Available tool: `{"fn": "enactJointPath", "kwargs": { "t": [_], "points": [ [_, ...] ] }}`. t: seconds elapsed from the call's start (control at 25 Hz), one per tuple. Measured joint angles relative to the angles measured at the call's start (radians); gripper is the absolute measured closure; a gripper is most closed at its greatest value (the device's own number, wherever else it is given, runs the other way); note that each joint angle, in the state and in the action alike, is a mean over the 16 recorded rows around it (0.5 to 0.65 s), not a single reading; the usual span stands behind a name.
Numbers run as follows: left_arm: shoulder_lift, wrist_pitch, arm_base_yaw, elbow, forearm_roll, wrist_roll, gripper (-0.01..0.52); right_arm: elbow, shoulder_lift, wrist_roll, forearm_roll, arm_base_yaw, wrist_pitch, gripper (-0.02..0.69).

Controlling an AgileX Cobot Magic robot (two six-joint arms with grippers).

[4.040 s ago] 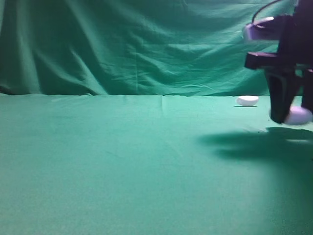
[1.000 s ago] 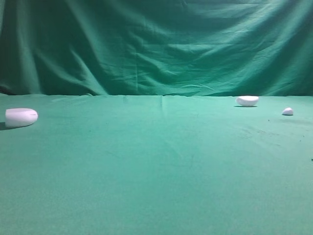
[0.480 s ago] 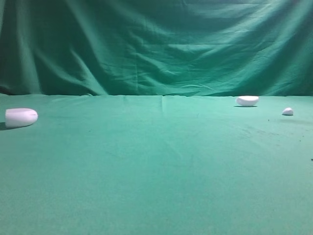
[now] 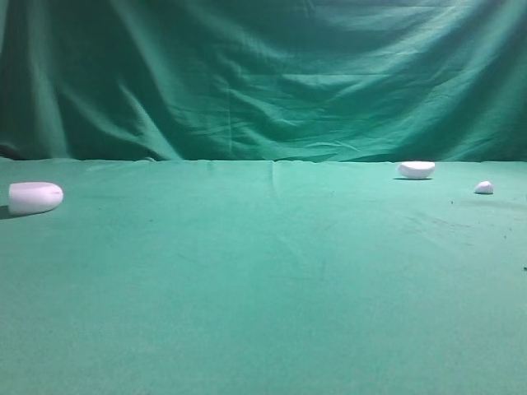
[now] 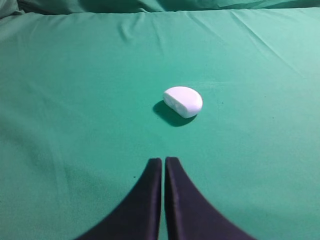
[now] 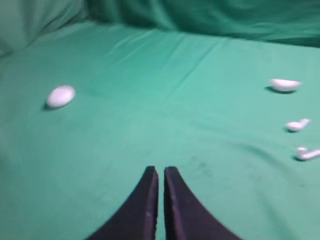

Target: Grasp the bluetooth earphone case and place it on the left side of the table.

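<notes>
While I am watching the feeds, the bluetooth earphone case [image 4: 35, 197] is lying at the far left of the table [image 4: 263, 313], apparently already placed. Both the left tool [image 5: 163, 165] and the right tool [image 6: 160, 175] are sitting pinched closed, gripping nothing. I am worrying about two risks: the rounded case rolling, or a sweeping arm scattering the loose earbuds [image 6: 297, 124] on the right.

The bluetooth earphone case [image 4: 35, 197] is pale white-lilac, the table [image 4: 263, 288] cloth plain green, both hands black.
</notes>
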Motion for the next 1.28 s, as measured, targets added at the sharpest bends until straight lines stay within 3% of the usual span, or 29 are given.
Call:
{"fn": "enactJointPath", "kwargs": {
  "t": [0.24,0.52,1.28],
  "points": [
    [0.000,0.000,0.000,0.000,0.000,0.000,0.514,0.167,-0.126,0.021,-0.003,-0.154,-0.113,0.665],
    [0.000,0.000,0.000,0.000,0.000,0.000,0.514,0.223,-0.178,0.028,-0.013,-0.257,-0.095,0.665],
    [0.000,0.000,0.000,0.000,0.000,0.000,0.514,0.227,-0.181,0.030,-0.022,-0.324,-0.053,0.665]
  ]
}}
